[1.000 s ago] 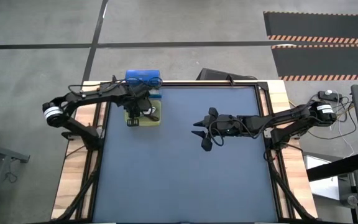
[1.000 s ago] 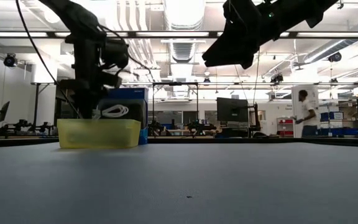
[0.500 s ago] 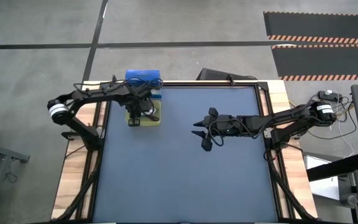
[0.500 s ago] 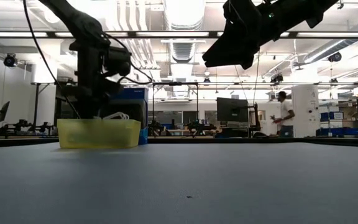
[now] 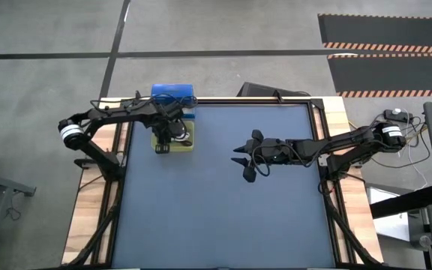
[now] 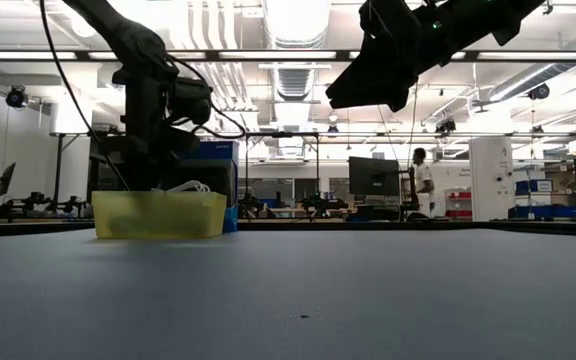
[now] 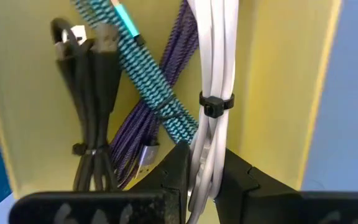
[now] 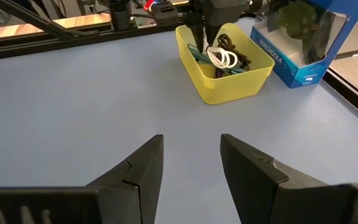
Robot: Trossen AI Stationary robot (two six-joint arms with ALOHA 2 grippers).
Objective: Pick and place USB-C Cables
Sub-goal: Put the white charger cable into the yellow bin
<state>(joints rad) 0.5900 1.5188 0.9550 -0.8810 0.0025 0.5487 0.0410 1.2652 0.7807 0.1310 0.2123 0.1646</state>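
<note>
Since the earlier frame, left gripper (image 7: 202, 177) had sunk deeper into the yellow bin (image 5: 190, 144), pinching the white cable (image 7: 215, 74); teal (image 7: 143, 74), purple (image 7: 143, 130) and black (image 7: 95, 93) cables lay in the bin. Right gripper (image 8: 191, 163) hung spread, well apart from the bin. Risk: releasing high could leave the white cable draped over the bin's rim.

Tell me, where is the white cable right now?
The white cable is in the yellow bin at the table's far left in the high view, pinched by the left gripper, beside the teal cable.
</note>
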